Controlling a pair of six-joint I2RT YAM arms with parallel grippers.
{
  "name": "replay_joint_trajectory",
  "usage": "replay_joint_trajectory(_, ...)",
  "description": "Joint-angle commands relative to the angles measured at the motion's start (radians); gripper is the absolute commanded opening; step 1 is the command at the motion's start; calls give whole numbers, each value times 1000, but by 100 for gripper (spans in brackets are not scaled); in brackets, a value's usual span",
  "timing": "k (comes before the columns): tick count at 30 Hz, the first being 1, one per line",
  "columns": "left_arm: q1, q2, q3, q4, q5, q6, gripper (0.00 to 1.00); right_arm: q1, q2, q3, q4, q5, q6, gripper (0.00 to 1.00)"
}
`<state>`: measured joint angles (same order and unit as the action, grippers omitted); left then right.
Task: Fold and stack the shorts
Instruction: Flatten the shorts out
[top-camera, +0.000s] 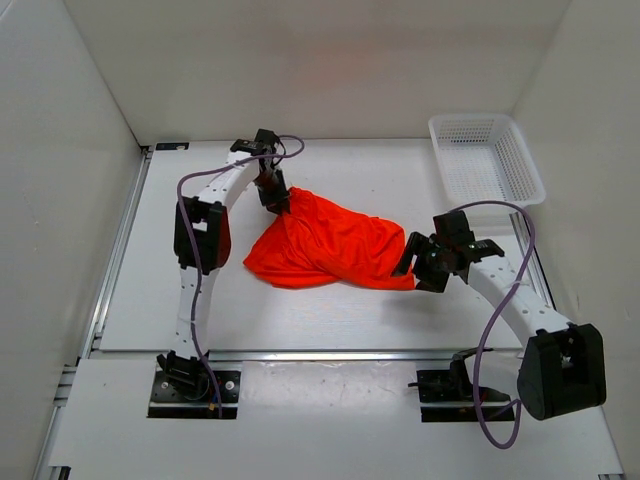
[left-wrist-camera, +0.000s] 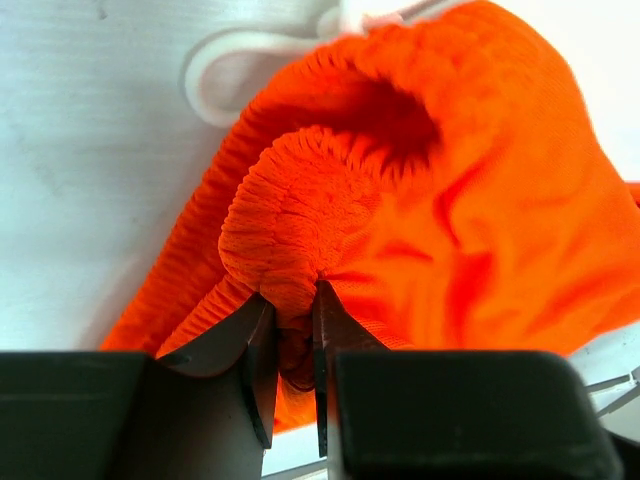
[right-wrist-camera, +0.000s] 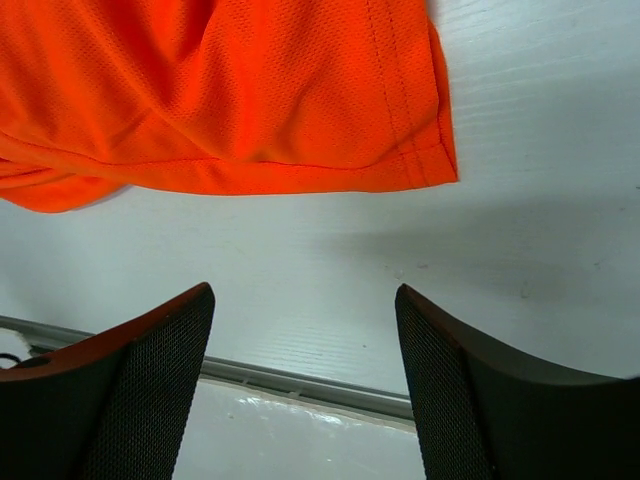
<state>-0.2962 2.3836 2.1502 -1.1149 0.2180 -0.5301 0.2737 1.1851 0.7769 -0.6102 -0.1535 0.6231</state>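
Jaws of left gripper (left-wrist-camera: 292, 302) pinch shorts (left-wrist-camera: 480, 200) (right gripper (right-wrist-camera: 302, 295) agape) on white table (top-camera: 380, 180).

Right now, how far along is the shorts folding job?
Nothing looks folded yet: the shorts lie bunched up. In hand: the left gripper is pinched on the elastic waistband, while the right gripper hangs open just short of the hem. Left: spread them flat, fold, then stack.

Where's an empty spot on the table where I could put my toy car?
Bare table lies along the near edge, in front of the shorts. Another bare patch sits behind them, between the left gripper and the basket. The middle is crowded: shorts, left gripper pinching one end, right gripper open at the other.
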Motion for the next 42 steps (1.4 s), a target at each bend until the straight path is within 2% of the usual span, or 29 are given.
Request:
replay_joint_trajectory(1, -1, -159, 31, -6, -22, 21, 26, -13, 10, -25, 72, -83, 49, 78)
replay_joint_trajectory(2, -1, -173, 31, -6, -22, 21, 21, -13, 22, -25, 72, -83, 49, 78)
replay_joint_trajectory(3, -1, -173, 22, -16, -31, 21, 10, -13, 22, -25, 72, -83, 61, 78)
replay_joint_trajectory(8, -1, -224, -7, -36, -40, 42, 10, -34, 31, -57, 105, -115, 121, 81)
replay_joint_trajectory(12, -1, -270, -30, -36, -52, 42, 10, -45, 63, -129, 203, -139, 240, 81)
replay_joint_trajectory(17, -1, -310, -30, -45, -62, 42, 10, -45, 158, -176, 389, -139, 372, 75)
replay_joint_trajectory(18, -1, -310, -30, -45, -62, 51, 10, -45, 175, -186, 414, -130, 385, 72)
replay_joint_trajectory(20, -1, -331, -30, -54, -62, 51, 10, -36, 208, -186, 463, -74, 406, 72)
replay_joint_trajectory(24, -1, -340, -39, -54, -62, 51, 10, -27, 304, -113, 465, -44, 406, 68)
replay_joint_trajectory(26, -1, -349, -39, -65, -62, 61, 10, -27, 352, -78, 464, -17, 406, 45)
replay_joint_trajectory(27, -1, -350, -39, -65, -62, 61, 10, -27, 364, -67, 464, -8, 406, 29)
replay_joint_trajectory(28, 8, -350, -27, -65, -62, 61, 10, -27, 382, -38, 464, -8, 406, 3)
replay_joint_trajectory(29, 8, -350, -27, -65, -62, 61, 10, -27, 383, -18, 452, 5, 396, 0)
replay_joint_trajectory(31, 32, -337, 25, -65, -48, 61, 10, -36, 383, 37, 423, 14, 383, 0)
replay_joint_trajectory(32, 43, -328, 54, -74, -36, 61, 10, -48, 383, 124, 408, 14, 365, 0)
replay_joint_trajectory(33, 63, -316, 142, -74, -35, 61, 10, -48, 383, 183, 365, 23, 356, 0)
replay_joint_trajectory(34, 72, -279, 201, -103, -16, 61, 10, -59, 392, 320, 343, 32, 343, 0)
replay_joint_trajectory(37, 126, -241, 394, -99, 43, 29, 10, -68, 438, 571, 225, 63, 285, 0)
replay_joint_trajectory(39, 170, -285, 395, -2, 127, 19, 10, -77, 452, 789, 169, 75, 250, 0)
replay_joint_trajectory(42, 195, -388, 383, 73, 127, 5, 10, -88, 432, 959, 144, 75, 208, 0)
